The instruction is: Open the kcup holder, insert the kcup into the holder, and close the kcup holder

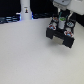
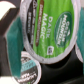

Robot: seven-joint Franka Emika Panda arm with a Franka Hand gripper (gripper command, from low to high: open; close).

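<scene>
Kcup holder: I see one black boxy unit, the kcup holder (image 1: 60, 34), on the white table (image 1: 30, 60) at about 2 o'clock from the middle of the exterior view. Its lower front part juts toward the camera with a gap in the middle. I cannot tell from here whether the drawer is pulled out.

Arm: I count one gripper (image 1: 62, 20), white and grey, coming down from 1 o'clock directly over the holder.

Kcup: a small green-topped pod, the kcup (image 1: 62, 20), sits right at the gripper tip above the holder. The exterior view is too blurred for me to say whether it touches the tray.

Pods, wrist view: I count two lids close to the lens. One large lid (image 2: 47, 30) fills the centre, printed "DARK MAGIC". A teal finger pad (image 2: 15, 42) sits at 9 o'clock, seen edge-on. A second lid (image 2: 26, 67) lies at 7 o'clock. The large one is the one at the gripper tip.

Jaws: the wrist view shows the finger pads on both sides of the large pod, so they are clamped on the pod.

Other things: one white bottle (image 1: 25, 11) stands at 11 o'clock in the exterior view, well apart from the holder.
</scene>
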